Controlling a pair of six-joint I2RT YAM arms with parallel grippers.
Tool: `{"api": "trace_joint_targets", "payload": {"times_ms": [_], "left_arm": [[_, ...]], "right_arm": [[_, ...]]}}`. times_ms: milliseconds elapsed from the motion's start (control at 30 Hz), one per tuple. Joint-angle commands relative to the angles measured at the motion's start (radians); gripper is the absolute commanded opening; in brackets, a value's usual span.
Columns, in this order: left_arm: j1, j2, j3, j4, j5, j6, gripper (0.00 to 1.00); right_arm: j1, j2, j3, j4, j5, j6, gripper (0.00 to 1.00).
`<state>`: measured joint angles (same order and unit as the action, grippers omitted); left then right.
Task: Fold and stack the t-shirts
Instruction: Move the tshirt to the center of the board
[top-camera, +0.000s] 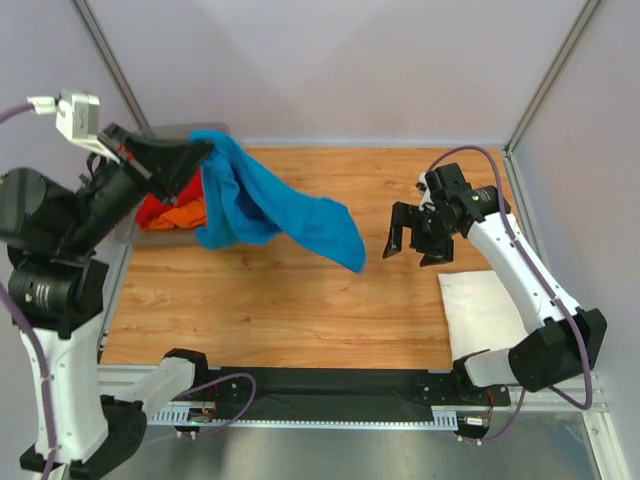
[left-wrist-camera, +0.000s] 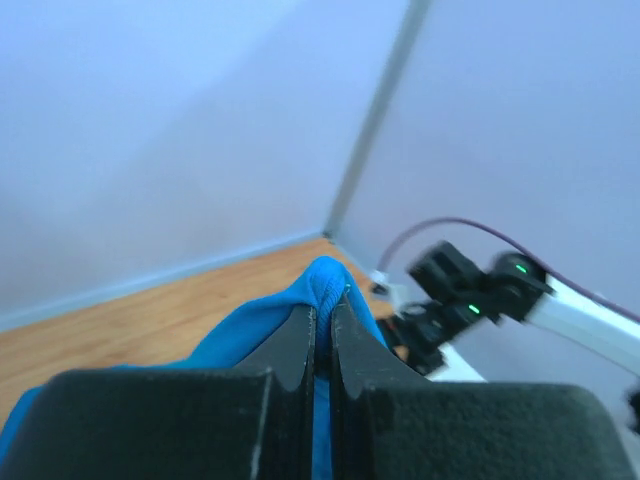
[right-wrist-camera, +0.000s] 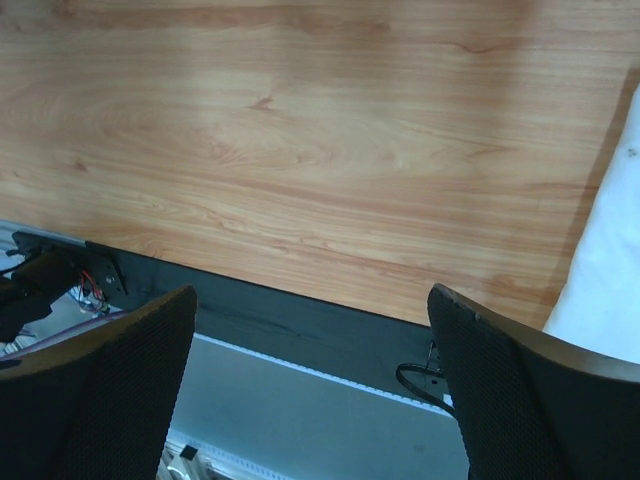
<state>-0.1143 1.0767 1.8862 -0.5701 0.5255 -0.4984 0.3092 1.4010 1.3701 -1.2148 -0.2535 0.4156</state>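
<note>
**Blue shirt hangs from the left arm at the far left corner**

Wood-grain tabletop (top-camera: 300, 300) carries everything here, and most of its middle lies bare, which looks like the room kept for spreading and folding.

Next in size is the blue t-shirt (top-camera: 260, 205). It hangs from a high point over the far left corner and trails down and rightward, its lowest tip dangling above the middle of the tabletop. Held by one bunched edge like this, it drapes free of the other clothes, probably so it can be carried out and laid flat.

A white t-shirt (top-camera: 485, 305) lies flat at the near right corner, seemingly already folded and the likely base of the stack.

The grey plastic tub (top-camera: 124, 236) sits at the far left corner, and the red t-shirt (top-camera: 155, 208) and orange t-shirt (top-camera: 185, 215) lie crumpled inside it, not yet folded.

The left gripper (top-camera: 205, 150) is above the tub, its jaws pressed together and pinching a fold of the blue cloth, as the left wrist view shows plainly.

The right gripper (top-camera: 410, 255) hovers over the right half of the tabletop, jaws spread wide and holding nothing, turned toward the hanging cloth. From there it is well placed to catch a free edge.
</note>
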Motion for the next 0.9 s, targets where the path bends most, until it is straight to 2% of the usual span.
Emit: {"api": "trace_joint_targets", "payload": {"times_ms": [0,33,100,133,200,233,333,367,433,533,567,633,667,733,800,833,867], "left_arm": [[-0.094,-0.021,-0.180,-0.106,0.030,-0.057,0.00],[-0.105,-0.062,-0.319,-0.119,0.040,-0.061,0.00],[-0.159,-0.107,-0.468,-0.087,0.057,-0.095,0.00],[-0.186,-0.145,-0.604,-0.048,0.050,-0.109,0.00],[-0.234,-0.181,-0.732,0.007,0.045,-0.138,0.00],[-0.240,-0.196,-0.839,0.038,0.038,-0.158,0.00],[-0.240,-0.148,-1.017,0.091,0.057,-0.181,0.00],[-0.240,-0.118,-1.045,0.096,0.068,-0.172,0.00],[-0.240,-0.019,-1.101,0.113,0.094,-0.123,0.00],[-0.240,0.057,-1.061,-0.031,0.033,-0.048,0.28],[-0.242,0.049,-1.052,-0.074,-0.031,-0.020,0.63],[-0.249,-0.024,-1.053,-0.140,-0.074,-0.016,0.93],[-0.255,-0.058,-1.061,-0.154,-0.099,-0.023,0.99],[-0.272,-0.140,-1.099,-0.183,-0.122,-0.043,1.00],[-0.303,-0.181,-1.145,-0.188,-0.131,-0.105,0.90],[-0.315,-0.207,-1.206,-0.169,-0.125,-0.133,0.72],[-0.324,-0.216,-1.242,-0.153,-0.110,-0.161,0.63]], "right_arm": [[0.048,-0.089,0.005,0.053,-0.015,-0.028,1.00],[0.079,-0.106,-0.011,0.079,-0.013,-0.028,1.00],[0.134,-0.154,-0.049,0.116,-0.021,-0.021,1.00],[0.160,-0.169,-0.086,0.132,-0.048,-0.020,0.98],[0.226,-0.220,-0.126,0.162,-0.043,-0.006,0.97],[0.299,-0.233,-0.179,0.193,-0.017,0.002,0.97],[0.424,-0.286,-0.294,0.283,0.026,0.041,0.97],[0.445,-0.306,-0.377,0.308,0.033,0.057,0.97],[0.514,-0.310,-0.437,0.380,0.031,0.097,0.97],[0.623,-0.277,-0.522,0.506,0.030,0.156,0.97],[0.646,-0.226,-0.526,0.532,0.028,0.161,0.97],[0.702,-0.156,-0.505,0.541,0.074,0.164,0.97],[0.708,-0.087,-0.490,0.528,0.100,0.161,0.97],[0.711,-0.019,-0.453,0.486,0.163,0.155,0.97],[0.711,0.084,-0.418,0.445,0.203,0.123,0.96],[0.712,0.110,-0.389,0.442,0.227,0.108,0.94],[0.711,0.156,-0.376,0.440,0.233,0.082,0.92]]}}
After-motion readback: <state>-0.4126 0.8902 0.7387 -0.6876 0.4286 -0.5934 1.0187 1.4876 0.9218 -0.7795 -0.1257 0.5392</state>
